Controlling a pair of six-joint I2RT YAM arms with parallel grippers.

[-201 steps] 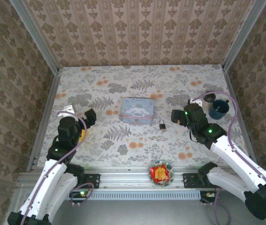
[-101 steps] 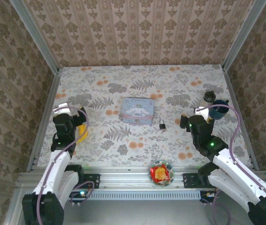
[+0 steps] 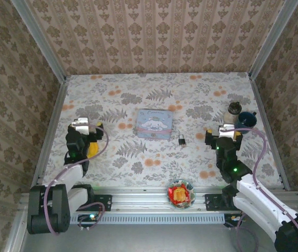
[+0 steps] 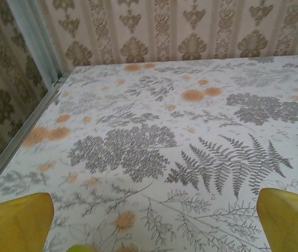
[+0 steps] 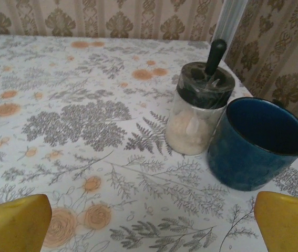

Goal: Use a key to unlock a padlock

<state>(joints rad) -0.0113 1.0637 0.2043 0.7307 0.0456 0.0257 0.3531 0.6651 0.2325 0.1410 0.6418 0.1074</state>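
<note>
Yellow fingers point(image 5: 13, 220) wide open and empty on both right gripper point(image 3: 223, 134) and left gripper point(image 3: 87, 134). Tiny black square-bodied padlock with a silvery shackle point(image 3: 182, 139) lies left of the right gripper, clearly the nearer one, shackle pointing away, just beside the light blue rectangular tin point(image 3: 154, 124).

Glossy blue mug point(image 5: 254, 152); clear jar point(image 5: 193, 126), shiny dark lid; matt printed worktop point(image 5: 85, 79); silvery metal shackle on the padlock point(image 3: 182, 139).

no legible text anywhere, light blue tin point(image 3: 154, 124) lid perhaps lettered, too small
</note>
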